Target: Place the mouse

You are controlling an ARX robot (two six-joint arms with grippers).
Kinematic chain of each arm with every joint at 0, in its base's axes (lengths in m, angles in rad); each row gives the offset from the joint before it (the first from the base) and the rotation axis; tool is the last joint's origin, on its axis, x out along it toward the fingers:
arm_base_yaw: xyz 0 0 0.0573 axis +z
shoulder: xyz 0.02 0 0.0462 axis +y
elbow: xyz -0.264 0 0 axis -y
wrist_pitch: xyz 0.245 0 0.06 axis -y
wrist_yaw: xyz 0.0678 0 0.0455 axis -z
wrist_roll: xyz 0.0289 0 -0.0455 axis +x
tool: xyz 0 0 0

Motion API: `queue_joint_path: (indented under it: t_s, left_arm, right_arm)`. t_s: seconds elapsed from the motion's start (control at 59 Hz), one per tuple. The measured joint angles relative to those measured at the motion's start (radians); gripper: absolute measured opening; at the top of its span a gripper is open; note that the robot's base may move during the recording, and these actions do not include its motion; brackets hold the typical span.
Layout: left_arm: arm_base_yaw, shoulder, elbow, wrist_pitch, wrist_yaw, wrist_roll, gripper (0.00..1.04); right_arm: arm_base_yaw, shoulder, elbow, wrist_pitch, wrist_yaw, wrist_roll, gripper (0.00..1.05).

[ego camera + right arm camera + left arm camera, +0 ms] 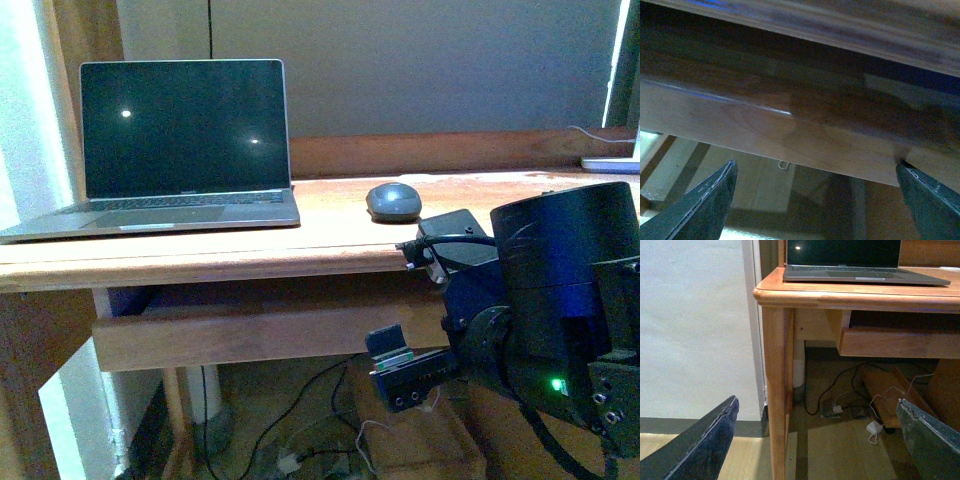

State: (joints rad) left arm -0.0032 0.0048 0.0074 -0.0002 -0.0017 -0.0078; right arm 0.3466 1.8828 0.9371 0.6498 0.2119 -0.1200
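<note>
Mouse point(394, 201) on desk point(330, 235), apart from open right gripper point(815, 200)

No readable text anywhere. Laptop point(185, 145) has a small mark under its dark screen, too blurred to read. Mouse point(394, 201) on the tabletop point(330, 235) shows no legible label.

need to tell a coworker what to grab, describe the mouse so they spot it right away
Start at the wooden desk and the open laptop on it. Just right of the laptop lies the mouse: a small, dark grey, low-domed oval, cordless, unlike the blocky black robot arm nearby.
</note>
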Motion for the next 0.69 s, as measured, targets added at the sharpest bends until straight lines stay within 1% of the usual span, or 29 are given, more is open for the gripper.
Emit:
queue_joint_path:
  t_s: [0.169,0.271,0.475,0.593,0.695]
  left_arm:
    - [0.0,0.0,0.0,0.0,0.002,0.0,0.97]
    - [0.0,0.0,0.0,0.0,0.002,0.0,0.97]
    - [0.0,0.0,0.0,0.0,0.002,0.0,0.97]
    - [0.0,0.0,0.0,0.0,0.002,0.0,0.97]
    - [0.0,0.0,0.0,0.0,0.002,0.0,0.97]
  right_arm:
    - [-0.01,-0.005,-0.002,0.001,-0.016,0.017,0.97]
    - [-0.027,-0.032,-0.022,0.004,-0.053,0.039,0.97]
    - [-0.118,-0.258,-0.154,-0.03,-0.108,0.137,0.97]
    - [-0.183,-0.457,-0.282,-0.108,-0.15,0.229,0.97]
    - [-0.238,-0.619,-0.382,-0.168,-0.183,0.27,0.97]
